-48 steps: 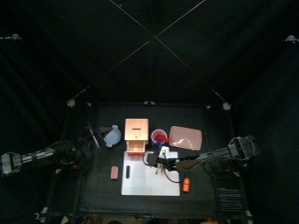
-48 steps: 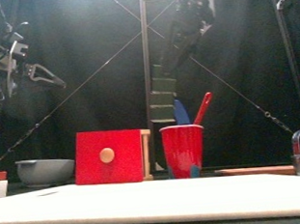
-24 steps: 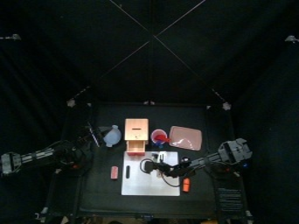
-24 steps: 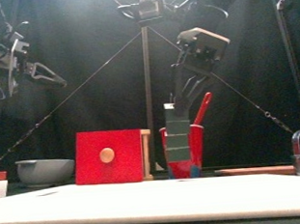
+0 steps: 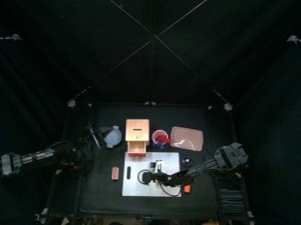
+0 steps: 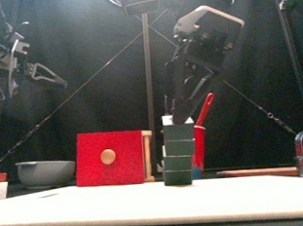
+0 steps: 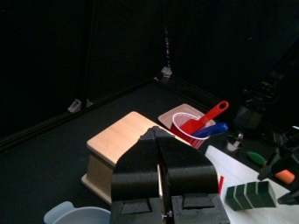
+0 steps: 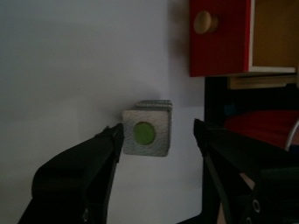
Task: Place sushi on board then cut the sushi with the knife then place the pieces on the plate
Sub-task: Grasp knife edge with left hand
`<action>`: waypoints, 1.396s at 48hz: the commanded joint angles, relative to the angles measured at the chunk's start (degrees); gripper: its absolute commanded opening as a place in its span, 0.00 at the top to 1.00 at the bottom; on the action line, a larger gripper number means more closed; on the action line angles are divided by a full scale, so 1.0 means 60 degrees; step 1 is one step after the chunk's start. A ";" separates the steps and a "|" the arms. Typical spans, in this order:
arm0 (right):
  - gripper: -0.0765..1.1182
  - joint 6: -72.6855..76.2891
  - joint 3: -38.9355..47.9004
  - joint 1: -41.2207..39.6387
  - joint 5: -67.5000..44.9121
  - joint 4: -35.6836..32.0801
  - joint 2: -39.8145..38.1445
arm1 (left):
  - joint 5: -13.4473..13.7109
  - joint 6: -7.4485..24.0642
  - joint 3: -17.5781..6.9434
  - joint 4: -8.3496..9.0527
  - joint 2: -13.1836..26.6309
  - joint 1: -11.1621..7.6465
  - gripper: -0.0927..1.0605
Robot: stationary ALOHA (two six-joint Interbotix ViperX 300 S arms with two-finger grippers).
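Black table (image 5: 100,200), bare at its front left corner. Toward the front edge, midway between the left and right edges, a white board (image 5: 134,186), lying flat.

From the right edge, an arm bent low over the board, ending in the right gripper (image 8: 158,129), pointed down at a slant. Jaws spread, one on either side of the sushi roll (image 6: 178,154); a strip of board visible beside one jaw, the other very close to the roll, contact impossible to tell. Near the left edge, raised clear of the table, the left gripper (image 7: 156,133), jaws pressed together on nothing.

Behind the board's back edge, a pale wooden box (image 5: 140,134), its red drawer front turned to the front edge. Off toward the right edge, a flat pink tray (image 5: 186,136), with nothing on it. Just left of the box, a blue-grey bowl (image 5: 113,136). Between box and tray, a red cup (image 5: 159,136), touching neither from above.

On the board, the sushi roll again: dark green blocks stacked upright, pale top face with a green spot, directly before the cup from the front edge. In the cup, a red knife (image 6: 205,108) and a blue knife (image 7: 214,128), both leaning.

Just off the board's left edge, a small red toy (image 5: 115,172).
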 commanded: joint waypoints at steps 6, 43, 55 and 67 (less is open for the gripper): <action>0.12 0.0103 -0.0527 0.0103 0.0044 0.0630 -0.0161 | -0.0029 -0.0015 -0.0029 -0.0015 0.0044 0.0073 0.86; 0.12 -0.0981 0.3120 -0.4087 0.0322 0.2095 -0.5977 | -0.0176 0.0059 -0.0088 0.0732 0.0044 0.0469 0.86; 0.12 -0.4248 0.2314 -0.5376 0.0513 0.2622 -0.5508 | -0.0176 0.0044 -0.0029 0.0747 0.0044 0.0981 0.86; 0.12 -0.6577 0.1860 -0.5215 0.0483 0.2974 -0.4380 | -0.0161 -0.0029 0.0000 0.0513 0.0044 0.1113 0.86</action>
